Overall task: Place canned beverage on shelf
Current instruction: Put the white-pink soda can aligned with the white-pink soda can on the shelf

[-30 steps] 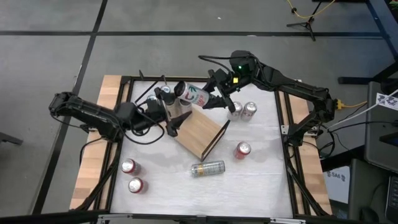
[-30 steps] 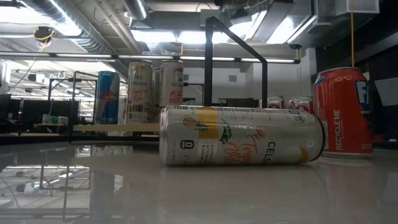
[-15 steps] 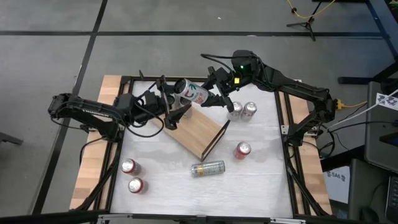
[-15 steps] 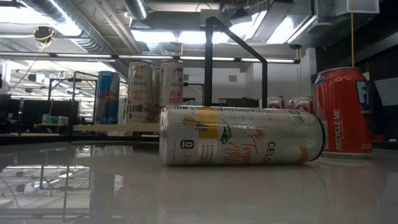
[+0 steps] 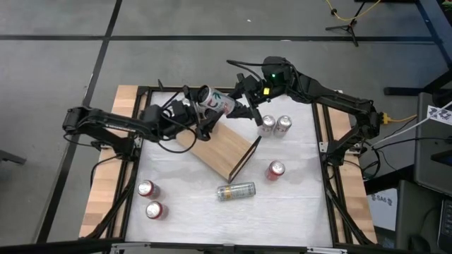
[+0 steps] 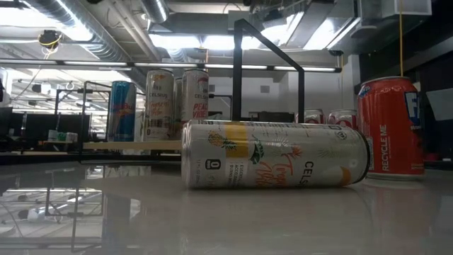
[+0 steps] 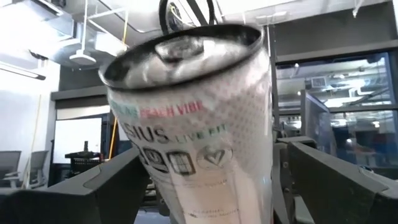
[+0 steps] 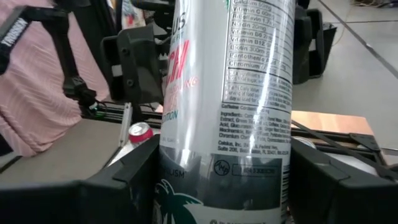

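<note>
High view: both the left pincer (image 5: 192, 113) and right pincer (image 5: 236, 106) grasp one white can (image 5: 215, 102) above the shelf (image 5: 220, 150) on the bench (image 5: 296, 204). Low view: a fallen can (image 6: 276, 154) lies in front of the shelf's standing cans (image 6: 170, 104). Wrist views: the white can fills both.

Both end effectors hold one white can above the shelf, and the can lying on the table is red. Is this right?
Not quite: the lying can is white and yellow, not red, as the low view shows. The rest holds: both end effectors, left and right, hold the white can above the shelf.
</note>
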